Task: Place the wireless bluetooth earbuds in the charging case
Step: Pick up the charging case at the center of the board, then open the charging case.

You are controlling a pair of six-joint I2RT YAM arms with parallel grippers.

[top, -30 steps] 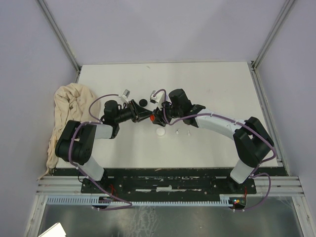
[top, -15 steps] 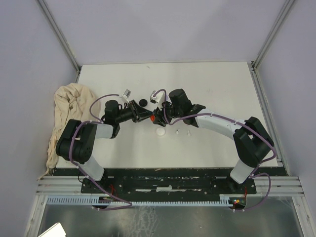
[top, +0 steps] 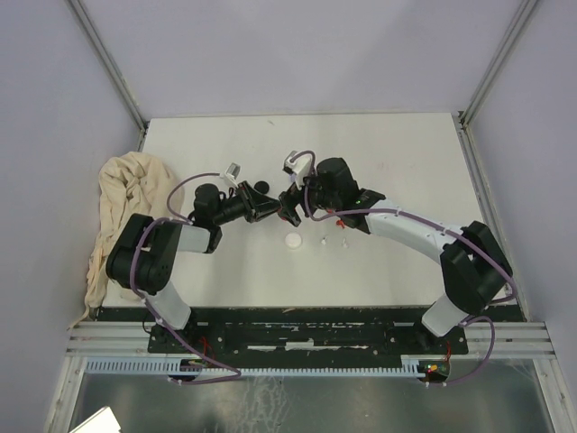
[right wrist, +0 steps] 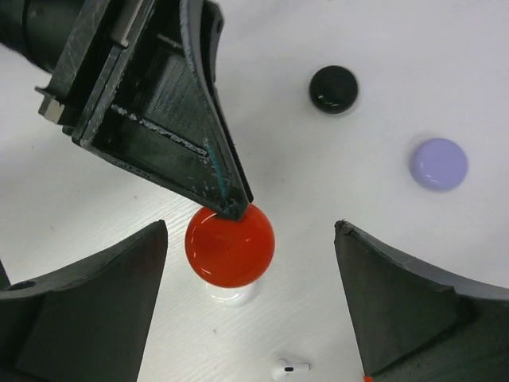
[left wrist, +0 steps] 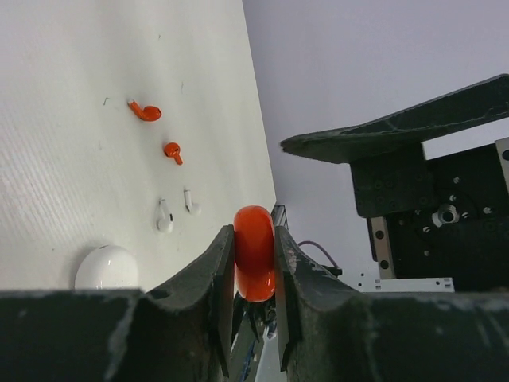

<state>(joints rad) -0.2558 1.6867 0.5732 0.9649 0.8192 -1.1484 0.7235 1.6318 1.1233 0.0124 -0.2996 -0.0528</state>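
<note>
Here, in the case-presenting step, my left gripper clamps the red case aloft, and my right gripper gapes empty around it. The red earbuds lie loose on the table. Next, I judge, comes opening the lid, then fetching one bud.

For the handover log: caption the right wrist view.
Left tool pinches the red case; right tool open around it; black case, lilac case beyond.

Our two arms meet at centre frame in the top view: our left gripper pinches the red case; our right gripper gapes wide.
</note>
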